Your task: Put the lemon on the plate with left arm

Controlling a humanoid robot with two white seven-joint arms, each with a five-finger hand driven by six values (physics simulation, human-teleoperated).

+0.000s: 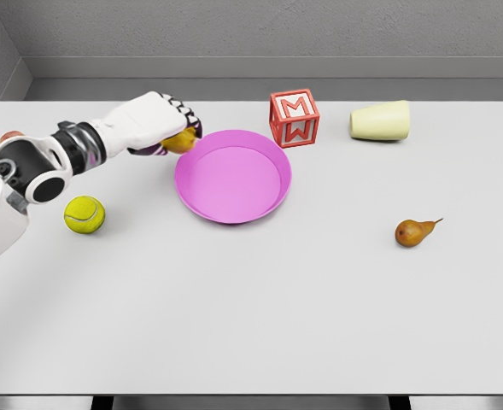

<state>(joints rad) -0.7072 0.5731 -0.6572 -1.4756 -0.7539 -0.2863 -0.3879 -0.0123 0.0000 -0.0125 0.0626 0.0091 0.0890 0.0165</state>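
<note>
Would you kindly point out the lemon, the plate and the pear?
lemon [181, 142], head view, visible yellow side under the fingers.
plate [231, 217], head view, near rim.
pear [412, 232], head view, body.

The smooth white plastic-looking left hand [161, 120] closes on a matt yellow lemon [181, 141]. Just right of the hand, the round pink plate [272, 166] looks like smooth, faintly glossy plastic. Below the hand's forearm lies a fuzzy yellow-green tennis ball [84, 214]. The pale grey table [251, 325] appears matt and even.
</note>
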